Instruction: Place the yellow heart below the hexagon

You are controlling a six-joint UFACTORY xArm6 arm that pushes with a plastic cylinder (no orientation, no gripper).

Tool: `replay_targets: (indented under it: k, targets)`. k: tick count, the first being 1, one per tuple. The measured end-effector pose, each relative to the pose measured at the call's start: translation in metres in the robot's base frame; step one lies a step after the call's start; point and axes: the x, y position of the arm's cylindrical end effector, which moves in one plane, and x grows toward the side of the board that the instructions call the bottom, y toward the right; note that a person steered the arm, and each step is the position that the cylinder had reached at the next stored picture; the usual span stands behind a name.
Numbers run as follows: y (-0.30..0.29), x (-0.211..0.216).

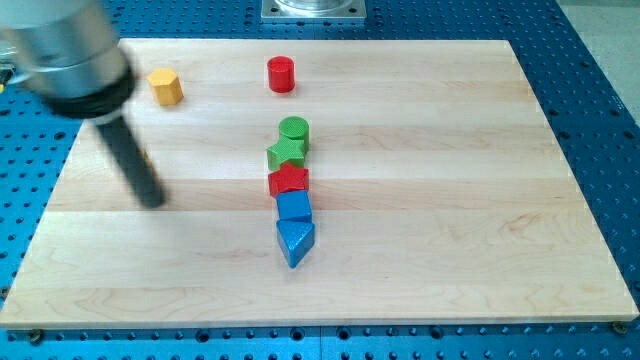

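The yellow hexagon (166,87) sits near the view's top left of the wooden board (450,200). My dark rod comes down from the top left corner, and my tip (152,201) moves just above the board well below the hexagon. A thin yellow-orange sliver (146,156) shows at the rod's right edge, just above the tip. It may be the yellow heart, mostly hidden behind the rod; its shape cannot be made out.
A red cylinder (281,74) stands at the top centre. A column runs down the middle: green cylinder (294,130), green star-like block (284,154), red star (288,180), blue cube (294,206), blue triangle (294,241).
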Motion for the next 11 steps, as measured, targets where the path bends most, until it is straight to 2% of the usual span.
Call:
replay_targets:
  k: [1,2,3,4,5,6,7,8,9,10,11]
  targets:
    - [-0.020,-0.090]
    - [0.017,0.005]
    - [-0.047,0.036]
    - [-0.083,-0.048]
    - [-0.071,-0.046]
    - [-0.061,0.001]
    - [-0.022,0.010]
    - [-0.004,-0.068]
    - [0.003,-0.021]
    - [0.055,-0.073]
    - [0.024,-0.124]
